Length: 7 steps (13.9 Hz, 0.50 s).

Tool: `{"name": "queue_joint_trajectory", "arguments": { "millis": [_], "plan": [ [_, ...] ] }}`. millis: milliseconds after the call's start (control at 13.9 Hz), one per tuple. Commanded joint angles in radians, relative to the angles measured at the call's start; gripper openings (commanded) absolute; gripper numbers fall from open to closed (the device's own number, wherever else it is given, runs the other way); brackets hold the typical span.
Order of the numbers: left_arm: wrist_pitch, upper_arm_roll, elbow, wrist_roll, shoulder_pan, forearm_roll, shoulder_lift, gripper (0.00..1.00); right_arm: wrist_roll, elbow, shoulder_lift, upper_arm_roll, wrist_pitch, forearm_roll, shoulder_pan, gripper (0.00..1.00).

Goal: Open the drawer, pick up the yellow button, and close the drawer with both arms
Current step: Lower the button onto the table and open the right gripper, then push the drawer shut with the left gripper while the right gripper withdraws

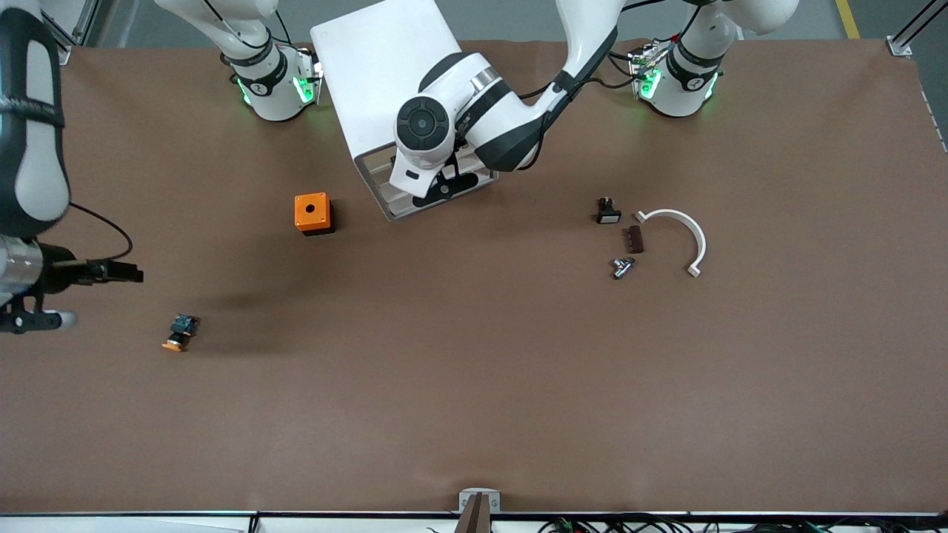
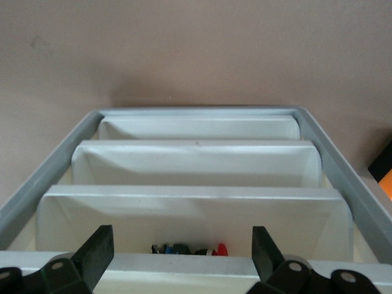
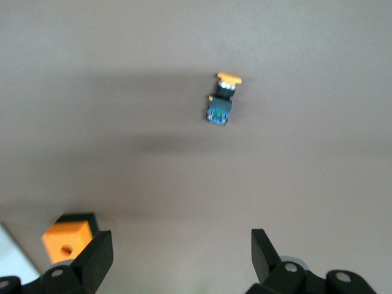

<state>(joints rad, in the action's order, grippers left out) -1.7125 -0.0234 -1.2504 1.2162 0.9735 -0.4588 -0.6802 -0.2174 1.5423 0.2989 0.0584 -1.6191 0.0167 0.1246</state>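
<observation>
One button (image 1: 180,332) lies on the tabletop (image 1: 474,385) under the right claw (image 3: 180,257), which hangs wide open and holds nothing. One orange box (image 1: 312,213) sits nearby. The left claw (image 2: 182,254) is wide open and empty too, right at the one drawer (image 2: 196,159), which is open. Small parts (image 2: 190,249) in the drawer are half hidden. The right arm is cut off at the edge of the front view.
</observation>
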Motion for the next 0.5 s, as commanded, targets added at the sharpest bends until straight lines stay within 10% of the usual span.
{"name": "queue_joint_trajectory", "arguments": {
  "millis": [0, 430],
  "plan": [
    [-0.004, -0.001, -0.012, 0.006, 0.010, -0.055, -0.002, 1.00, 0.016, 0.012, -0.111, 0.000, 0.062, 0.003, -0.005, 1.00],
    [-0.006, -0.039, -0.001, -0.009, -0.016, -0.008, 0.011, 1.00, 0.147, -0.005, -0.119, -0.002, 0.076, 0.003, -0.075, 1.00]
  ]
}}
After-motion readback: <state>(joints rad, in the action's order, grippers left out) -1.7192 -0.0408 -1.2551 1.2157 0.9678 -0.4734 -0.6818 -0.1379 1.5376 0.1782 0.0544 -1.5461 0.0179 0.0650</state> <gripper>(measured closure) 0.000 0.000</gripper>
